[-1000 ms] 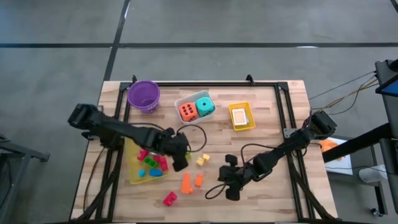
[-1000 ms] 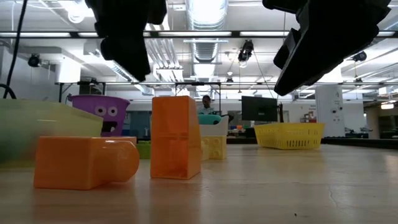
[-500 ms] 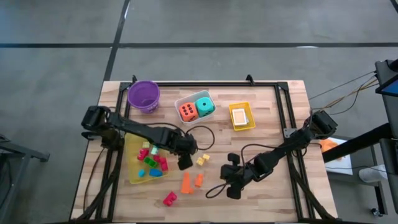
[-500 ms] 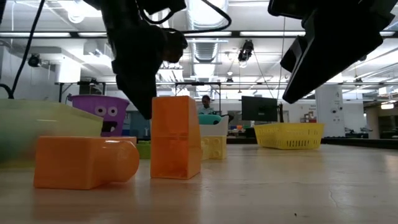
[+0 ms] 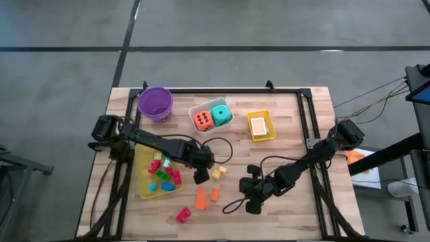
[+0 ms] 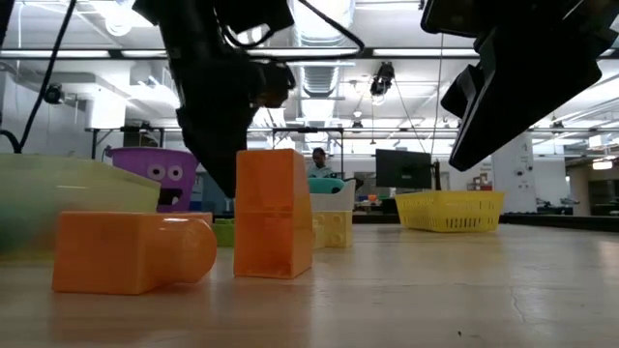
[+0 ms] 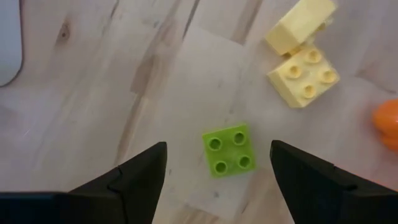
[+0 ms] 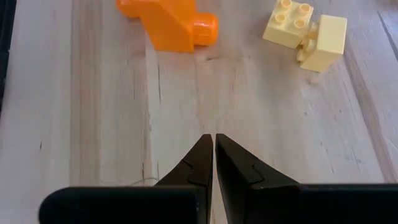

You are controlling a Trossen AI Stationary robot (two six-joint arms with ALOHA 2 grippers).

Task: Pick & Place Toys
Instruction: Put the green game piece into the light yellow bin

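Your left gripper (image 7: 217, 165) hangs with fingers spread wide over a green block (image 7: 229, 150), which lies flat on the table (image 5: 295, 134) between them, untouched. Two pale yellow blocks (image 7: 303, 62) sit just beyond it, touching each other. Your right gripper (image 8: 214, 158) is pinched closed on nothing, low over bare wood, with two orange blocks (image 8: 171, 20) ahead of it. More blocks fill the yellow tray (image 5: 142, 191).
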